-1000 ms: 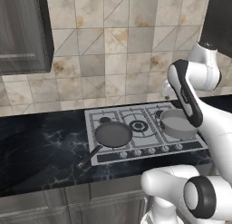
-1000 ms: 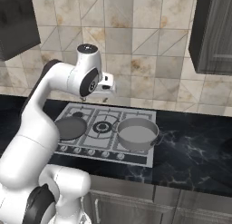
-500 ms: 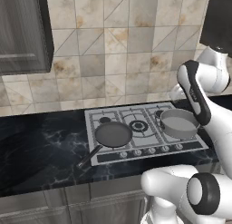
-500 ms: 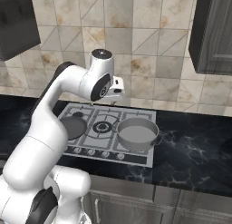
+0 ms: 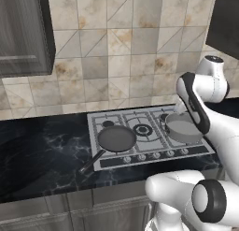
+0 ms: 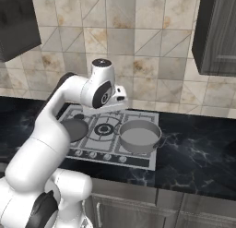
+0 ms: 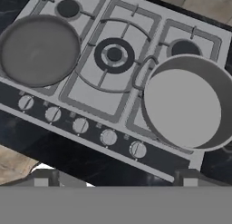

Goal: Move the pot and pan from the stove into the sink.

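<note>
- Sitting on the stove's (image 5: 140, 139) right front burner, the silver pot (image 5: 183, 128) stands upright, mouth up, at centre right of the left base view.
- The dark pan (image 5: 116, 138) lies flat on the left front burner, its long handle running toward the lower left, out over the counter.
- The gripper (image 7: 115, 177) hangs above the cooktop with jaws spread wide, holding nothing.
- A black marbled counter (image 5: 42, 155) surrounds the stove below a beige tiled wall (image 5: 116, 61) and dark cabinets (image 6: 216, 33).
</note>
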Robot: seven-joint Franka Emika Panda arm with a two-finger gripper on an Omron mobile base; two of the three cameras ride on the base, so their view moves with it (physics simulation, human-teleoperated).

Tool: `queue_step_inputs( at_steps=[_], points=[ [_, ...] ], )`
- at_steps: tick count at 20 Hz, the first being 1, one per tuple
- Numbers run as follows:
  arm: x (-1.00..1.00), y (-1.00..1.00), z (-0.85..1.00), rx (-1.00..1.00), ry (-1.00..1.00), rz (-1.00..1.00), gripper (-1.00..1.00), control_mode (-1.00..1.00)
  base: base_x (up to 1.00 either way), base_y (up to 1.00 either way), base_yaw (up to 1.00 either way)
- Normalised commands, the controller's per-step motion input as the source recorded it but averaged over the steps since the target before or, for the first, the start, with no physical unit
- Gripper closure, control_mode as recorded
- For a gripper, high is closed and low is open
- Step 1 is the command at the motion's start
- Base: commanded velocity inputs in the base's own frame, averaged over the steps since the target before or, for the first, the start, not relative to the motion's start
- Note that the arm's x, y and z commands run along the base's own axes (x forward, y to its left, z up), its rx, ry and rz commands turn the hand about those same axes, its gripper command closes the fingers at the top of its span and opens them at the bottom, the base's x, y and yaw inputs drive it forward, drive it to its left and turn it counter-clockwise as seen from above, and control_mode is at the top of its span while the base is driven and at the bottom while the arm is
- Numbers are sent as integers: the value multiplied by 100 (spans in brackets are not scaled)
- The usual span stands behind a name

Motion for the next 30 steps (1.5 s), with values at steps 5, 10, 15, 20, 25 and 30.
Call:
queue_step_inputs(
  at_steps=[5, 10, 15, 20, 25, 30],
  points=[
    [0, -12, -47, -10, 10, 9, -100, -100, 0, 0, 0],
    [1, -13, -43, -9, 8, 9, -100, -100, 0, 0, 0],
    [11, -11, -38, -7, 4, 10, -100, -100, 0, 0, 0],
    [19, -16, -31, -4, 0, 10, -100, -100, 0, 0, 0],
    [29, -14, -30, -2, 0, 11, -100, -100, 0, 0, 0],
    [27, -3, -26, 0, 2, 9, -100, -100, 0, 0, 0]
  ],
)
